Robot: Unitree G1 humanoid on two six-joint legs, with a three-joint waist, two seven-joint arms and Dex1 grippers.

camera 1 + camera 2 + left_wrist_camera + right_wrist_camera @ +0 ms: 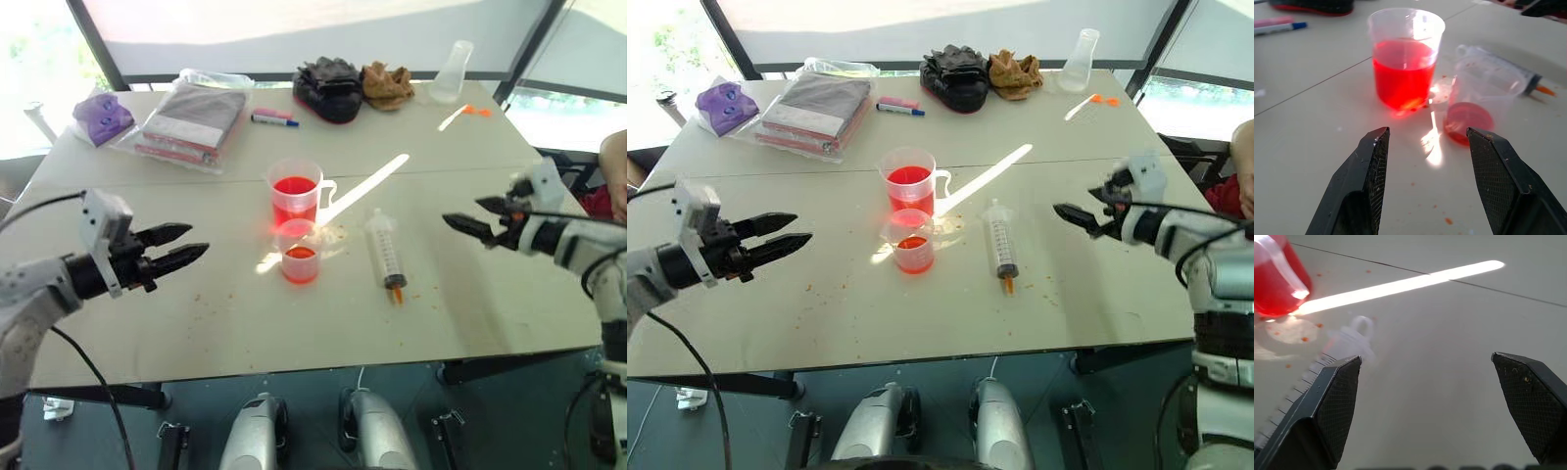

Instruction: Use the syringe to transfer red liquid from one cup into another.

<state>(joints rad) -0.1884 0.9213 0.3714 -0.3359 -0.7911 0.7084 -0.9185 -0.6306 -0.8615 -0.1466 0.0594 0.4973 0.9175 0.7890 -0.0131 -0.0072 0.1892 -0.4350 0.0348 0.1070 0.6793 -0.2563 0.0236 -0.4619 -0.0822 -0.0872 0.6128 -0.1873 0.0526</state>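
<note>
Two open, empty claws hover over a table holding cups of red liquid and a syringe.
The left claw [186, 245] and right claw [468, 215] hold nothing; mid-table, the syringe [383, 247] lies flat beside the short cup [300, 253], which stands apart from the handled cup [295, 191] behind it.

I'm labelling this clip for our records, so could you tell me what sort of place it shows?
Probably a makeshift lab or test bench under a tent: pale tables pushed together beneath canvas walls, holding a conical flask, a measuring cup of red liquid, and a syringe.
</note>
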